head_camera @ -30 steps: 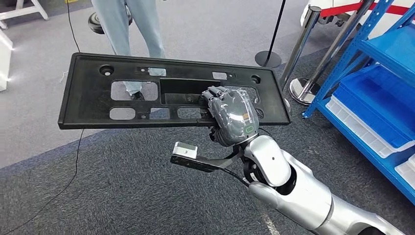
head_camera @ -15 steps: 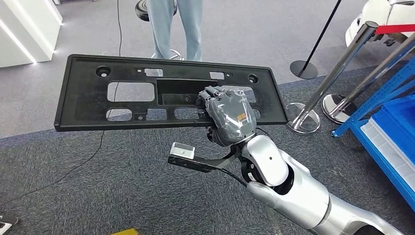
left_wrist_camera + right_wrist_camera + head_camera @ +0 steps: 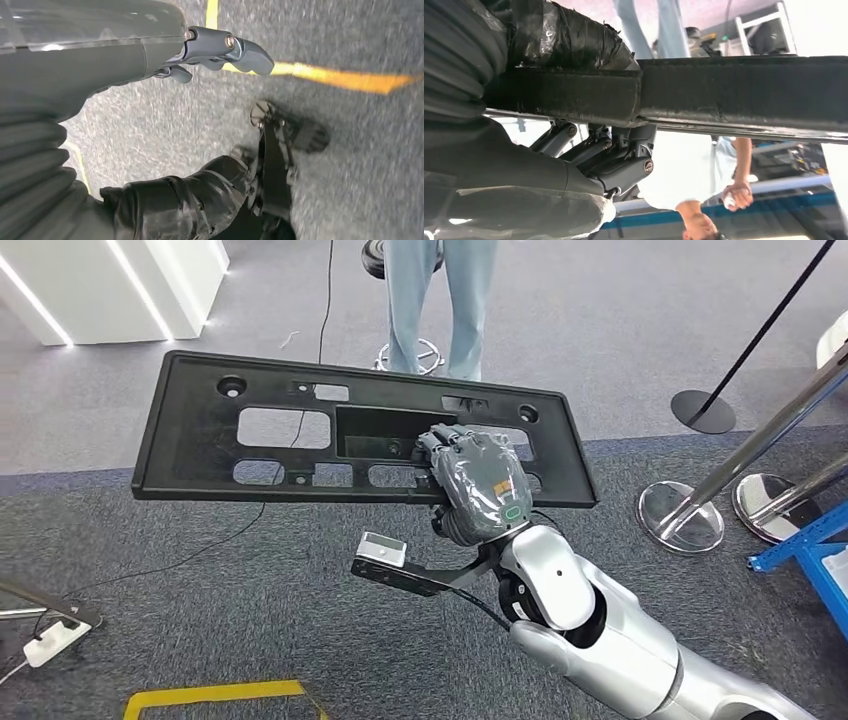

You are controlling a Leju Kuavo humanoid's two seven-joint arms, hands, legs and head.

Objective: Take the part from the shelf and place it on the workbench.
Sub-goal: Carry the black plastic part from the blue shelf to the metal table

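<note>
Grey carpet (image 3: 150,640) spreads beneath the robot, whose right hand (image 3: 478,483) grips the black part (image 3: 300,430) mid-air at its near edge, and should keep it level until reaching the workbench; its left hand (image 3: 150,55) hangs empty.

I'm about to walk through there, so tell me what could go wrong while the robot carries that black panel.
The right hand grips the long black panel by its near edge, off centre, so it might tip or slip. A person stands just beyond it, and the stanchion is close by; either might get bumped in a turn.
</note>
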